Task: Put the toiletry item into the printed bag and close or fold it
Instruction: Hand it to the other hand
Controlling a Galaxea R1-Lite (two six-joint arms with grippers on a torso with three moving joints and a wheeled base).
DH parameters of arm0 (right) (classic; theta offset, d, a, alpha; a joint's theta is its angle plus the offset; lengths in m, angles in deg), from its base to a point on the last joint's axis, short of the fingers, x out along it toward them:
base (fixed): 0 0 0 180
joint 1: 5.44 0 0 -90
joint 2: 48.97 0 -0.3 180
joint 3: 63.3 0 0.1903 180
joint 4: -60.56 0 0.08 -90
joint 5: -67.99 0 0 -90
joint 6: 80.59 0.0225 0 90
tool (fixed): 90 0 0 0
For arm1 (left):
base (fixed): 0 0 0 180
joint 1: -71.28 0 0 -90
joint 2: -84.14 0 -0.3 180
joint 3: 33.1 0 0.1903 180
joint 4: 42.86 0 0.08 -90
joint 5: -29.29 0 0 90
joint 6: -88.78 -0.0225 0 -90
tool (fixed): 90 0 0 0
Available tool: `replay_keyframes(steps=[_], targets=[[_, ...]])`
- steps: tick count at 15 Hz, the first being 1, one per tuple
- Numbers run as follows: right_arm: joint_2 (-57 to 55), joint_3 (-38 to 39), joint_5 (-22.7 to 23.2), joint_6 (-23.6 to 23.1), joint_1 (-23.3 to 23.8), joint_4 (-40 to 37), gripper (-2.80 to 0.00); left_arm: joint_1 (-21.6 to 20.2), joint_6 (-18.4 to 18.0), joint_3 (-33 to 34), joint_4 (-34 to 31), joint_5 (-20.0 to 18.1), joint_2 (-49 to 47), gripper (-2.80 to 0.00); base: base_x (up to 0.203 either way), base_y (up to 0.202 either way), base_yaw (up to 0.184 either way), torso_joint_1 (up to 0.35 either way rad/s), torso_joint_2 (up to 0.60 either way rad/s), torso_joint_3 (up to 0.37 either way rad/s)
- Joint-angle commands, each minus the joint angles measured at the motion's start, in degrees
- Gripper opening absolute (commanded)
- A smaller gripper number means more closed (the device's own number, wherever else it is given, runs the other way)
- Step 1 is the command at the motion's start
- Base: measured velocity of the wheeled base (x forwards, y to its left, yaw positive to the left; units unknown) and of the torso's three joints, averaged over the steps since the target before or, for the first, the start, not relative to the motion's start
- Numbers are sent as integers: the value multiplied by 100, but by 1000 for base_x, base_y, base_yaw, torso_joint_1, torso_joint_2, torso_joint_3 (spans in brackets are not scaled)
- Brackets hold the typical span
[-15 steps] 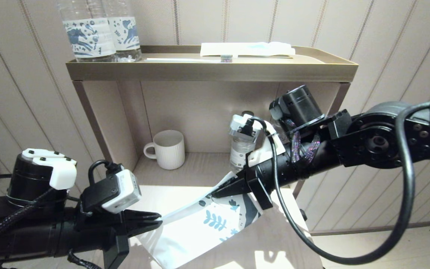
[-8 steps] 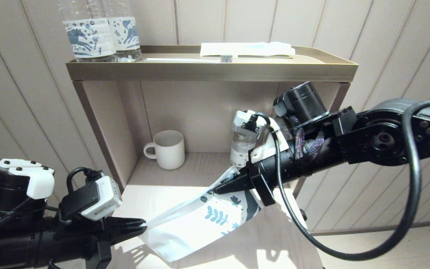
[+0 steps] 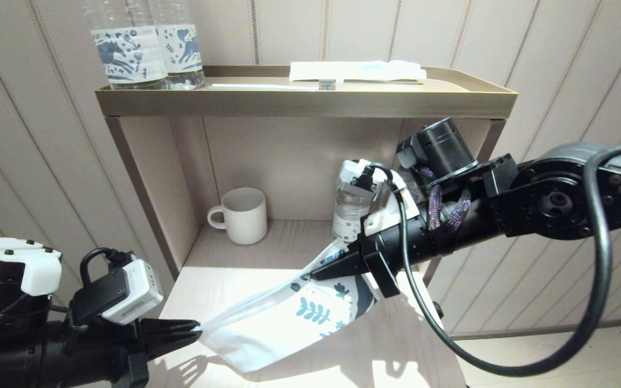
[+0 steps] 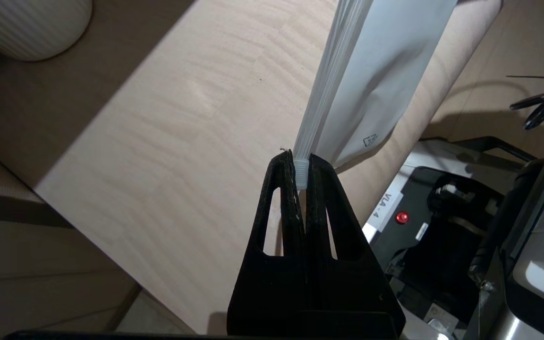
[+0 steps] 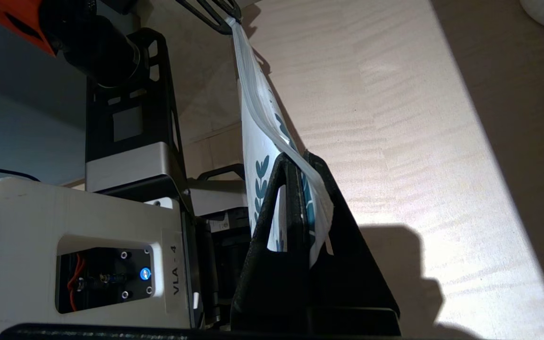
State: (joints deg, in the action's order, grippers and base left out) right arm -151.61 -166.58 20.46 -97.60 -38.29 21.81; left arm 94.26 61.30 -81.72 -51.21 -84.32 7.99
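Observation:
The printed bag (image 3: 278, 328), white with blue leaf print at its right end, hangs stretched above the light wooden table (image 3: 219, 285) between both grippers. My left gripper (image 3: 196, 327) is shut on the bag's white slider (image 4: 301, 172) at the plain left end. My right gripper (image 3: 313, 277) is shut on the printed end's top edge (image 5: 317, 189). The zip strip (image 5: 253, 104) runs taut from one to the other. The toiletry item is hidden; what lies inside the bag does not show.
In the shelf niche behind stand a ribbed white mug (image 3: 243, 215) and a small clear bottle (image 3: 349, 213). The brass tray (image 3: 305, 102) on top carries two water bottles (image 3: 143, 48), a toothbrush (image 3: 273, 85) and a white packet (image 3: 356, 70).
My left gripper has drawn back to the left and down with the slider, pulling the bag's top edge longer and tauter. The right gripper has barely shifted.

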Motion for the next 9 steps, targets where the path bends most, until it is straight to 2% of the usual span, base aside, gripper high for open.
replay_keyframes(steps=[1, 3, 4, 9], targets=[[-11, -8, 24, -13, -11, -9, -280, -4, -12, 11, 10, -12, 4, -280, 0, 0, 0, 0, 0, 0], [-11, -7, 24, -13, -19, -9, -280, 5, -44, 35, 10, -18, -11, -280, 0, 0, 0, 0, 0, 0], [-2, -7, 24, -13, -19, -9, -280, 5, -38, 46, 10, -29, 23, 0, 0, 0, 0, 0, 0, 0], [41, -7, 27, -13, -11, -9, -280, 5, 41, -23, 10, -47, 125, 0, 0, 0, 0, 0, 0, 0]])
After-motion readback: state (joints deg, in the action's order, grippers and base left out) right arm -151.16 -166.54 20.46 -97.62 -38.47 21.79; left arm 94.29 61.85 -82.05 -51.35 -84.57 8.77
